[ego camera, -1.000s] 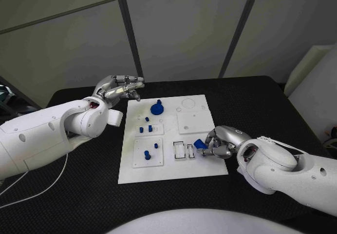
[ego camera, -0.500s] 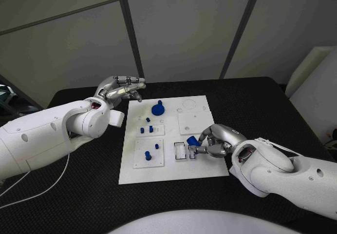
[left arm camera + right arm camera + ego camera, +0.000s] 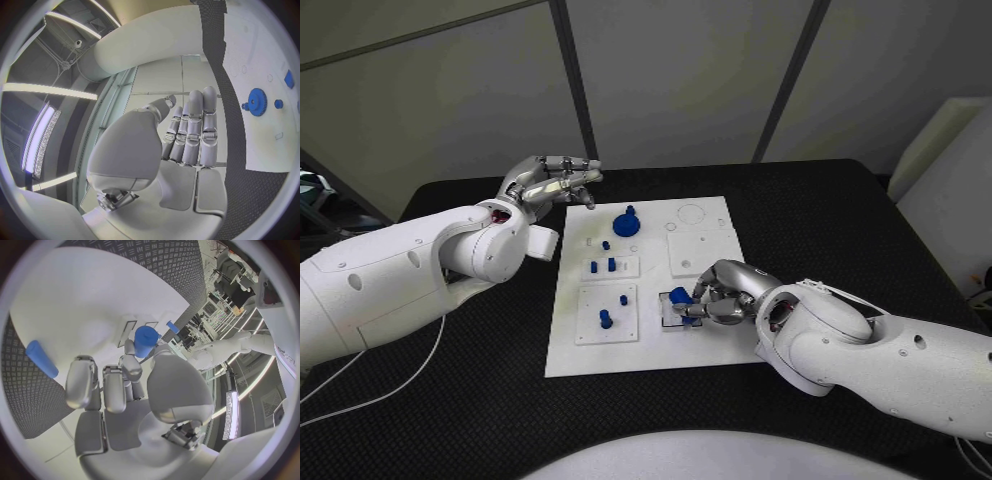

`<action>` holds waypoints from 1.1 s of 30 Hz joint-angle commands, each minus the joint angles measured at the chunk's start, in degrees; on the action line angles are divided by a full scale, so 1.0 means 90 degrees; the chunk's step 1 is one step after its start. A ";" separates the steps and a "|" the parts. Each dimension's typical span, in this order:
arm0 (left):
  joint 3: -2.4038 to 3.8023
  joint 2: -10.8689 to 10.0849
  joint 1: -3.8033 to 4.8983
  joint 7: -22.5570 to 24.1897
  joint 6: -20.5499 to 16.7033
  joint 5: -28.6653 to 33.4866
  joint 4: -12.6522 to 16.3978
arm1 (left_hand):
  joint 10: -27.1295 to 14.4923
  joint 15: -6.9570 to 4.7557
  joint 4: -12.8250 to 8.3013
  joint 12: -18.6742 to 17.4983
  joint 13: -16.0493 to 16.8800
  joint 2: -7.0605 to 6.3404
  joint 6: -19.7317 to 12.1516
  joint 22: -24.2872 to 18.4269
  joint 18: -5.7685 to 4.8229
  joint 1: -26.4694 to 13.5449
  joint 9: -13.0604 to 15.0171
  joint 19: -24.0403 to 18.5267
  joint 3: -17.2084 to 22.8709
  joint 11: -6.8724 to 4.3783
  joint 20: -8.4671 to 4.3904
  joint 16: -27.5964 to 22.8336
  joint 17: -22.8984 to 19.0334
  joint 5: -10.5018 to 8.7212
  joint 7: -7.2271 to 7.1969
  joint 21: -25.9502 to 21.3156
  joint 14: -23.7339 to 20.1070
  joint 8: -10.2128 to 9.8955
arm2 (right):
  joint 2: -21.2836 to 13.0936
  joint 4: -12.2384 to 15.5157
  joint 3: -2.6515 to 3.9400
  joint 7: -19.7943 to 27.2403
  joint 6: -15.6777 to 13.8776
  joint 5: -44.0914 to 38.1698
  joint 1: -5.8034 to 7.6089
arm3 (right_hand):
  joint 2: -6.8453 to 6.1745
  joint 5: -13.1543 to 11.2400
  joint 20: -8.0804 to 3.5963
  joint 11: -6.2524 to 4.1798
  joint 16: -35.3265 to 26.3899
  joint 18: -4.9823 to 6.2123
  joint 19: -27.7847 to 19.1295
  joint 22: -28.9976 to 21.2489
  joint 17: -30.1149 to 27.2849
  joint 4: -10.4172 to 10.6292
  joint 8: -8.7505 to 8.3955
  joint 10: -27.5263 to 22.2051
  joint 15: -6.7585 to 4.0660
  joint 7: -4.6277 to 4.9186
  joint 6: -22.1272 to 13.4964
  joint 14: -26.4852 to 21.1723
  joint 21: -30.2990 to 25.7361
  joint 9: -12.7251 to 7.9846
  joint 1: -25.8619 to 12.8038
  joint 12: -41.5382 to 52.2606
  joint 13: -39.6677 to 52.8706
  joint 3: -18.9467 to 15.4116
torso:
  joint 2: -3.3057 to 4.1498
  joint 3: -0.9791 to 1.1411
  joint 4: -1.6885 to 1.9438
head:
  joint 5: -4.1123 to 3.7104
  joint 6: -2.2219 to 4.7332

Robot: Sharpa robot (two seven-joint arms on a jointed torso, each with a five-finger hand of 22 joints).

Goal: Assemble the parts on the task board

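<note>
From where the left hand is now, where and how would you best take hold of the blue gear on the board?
Probably by the raised hub at the middle of the blue gear, from straight above. The gear looks to lie flat on the task board, so its toothed rim offers little purchase. The left hand hovers beyond the board's far-left corner.

Task board (image 3: 708, 345) mid-table, left robot hand (image 3: 555, 179) beyond its far-left corner, right robot hand (image 3: 715, 296) over its near-right part.

The right robot hand (image 3: 715, 297) hides the lower part of its blue part (image 3: 681, 296) and the slots beneath.
</note>
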 commanded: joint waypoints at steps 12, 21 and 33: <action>0.0005 0.0010 0.0011 0.0021 0.0071 0.0008 0.0021 | -0.0041 0.0006 0.0000 0.0018 0.0000 0.0044 -0.0052 -0.0007 -0.0120 -0.0040 0.0007 -0.0043 -0.0046 -0.0017 0.0015 -0.0022 -0.0008 0.0010 0.0010 -0.0044 -0.0047 0.0024 | 0.0210 -0.0198 0.0006 -0.0064 0.0264 -0.0004 0.0015 | 0.0079 -0.0662 -0.0012 0.0014 -0.0009 -0.0082 0.0004 -0.0027 0.0266 -0.0009 0.0019 -0.0019 -0.0044 -0.0010 -0.0059 0.0399 -0.0017 0.0050 -0.0211 -0.0074 -0.0007 -0.0185 | 0.0001 0.0007 -0.0007 | 0.0034 -0.0015; 0.0005 0.0005 0.0011 0.0011 0.0079 0.0008 0.0016 | -0.0041 0.0006 0.0000 0.0018 0.0000 0.0044 -0.0052 -0.0007 -0.0120 -0.0040 0.0007 -0.0043 -0.0046 -0.0017 0.0015 -0.0022 -0.0008 0.0010 0.0010 -0.0044 -0.0047 0.0024 | 0.0263 -0.0179 0.0006 -0.0021 0.0181 -0.0059 0.0015 | -0.0020 -0.1611 -0.0003 0.0024 -0.0021 -0.0077 -0.0015 -0.0038 0.0264 0.0006 0.0062 -0.0036 -0.0034 0.0000 -0.0106 0.0398 -0.0032 0.0139 -0.0687 -0.0135 0.0008 -0.0411 | -0.0002 0.0010 -0.0014 | 0.0048 -0.0023; 0.0005 -0.0001 0.0011 0.0009 0.0083 0.0008 0.0010 | -0.0041 0.0006 0.0000 0.0018 0.0000 0.0044 -0.0052 -0.0007 -0.0120 -0.0040 0.0007 -0.0043 -0.0046 -0.0017 0.0015 -0.0022 -0.0008 0.0010 0.0010 -0.0044 -0.0047 0.0024 | 0.0239 -0.0088 0.0005 0.0047 0.0103 -0.0225 0.0014 | -0.0318 -0.2023 0.0005 0.0029 -0.0043 -0.0076 -0.0025 -0.0037 0.0247 0.0019 0.0099 -0.0045 -0.0028 0.0003 -0.0135 0.0394 -0.0041 0.0211 -0.1312 -0.0175 0.0038 -0.0135 | -0.0004 0.0011 -0.0015 | 0.0037 -0.0012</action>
